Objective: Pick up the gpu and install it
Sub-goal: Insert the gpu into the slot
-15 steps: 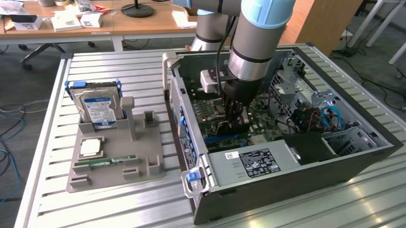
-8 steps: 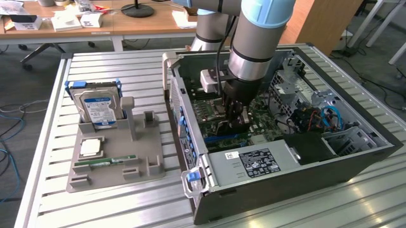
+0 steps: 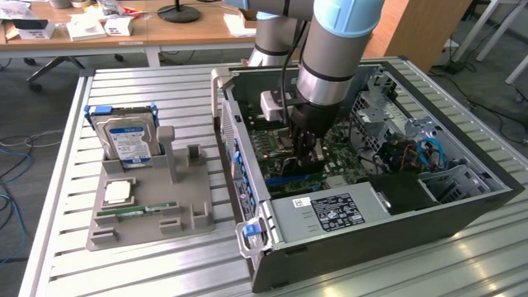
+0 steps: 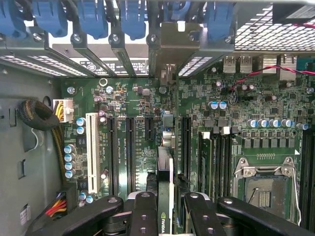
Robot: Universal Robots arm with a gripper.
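The gpu (image 4: 165, 184) is a thin, rigid card, probably light and fragile. The fingers (image 4: 145, 211) of the gripper (image 4: 167, 204) pinch it across its flat faces, clear of the contact edge, which suits it. It stands edge-on over the motherboard (image 4: 142, 103) slots inside the open computer case (image 3: 387, 232), which lies on a slatted metal counter (image 3: 165, 266) with a wooden counter (image 3: 190, 31) behind.
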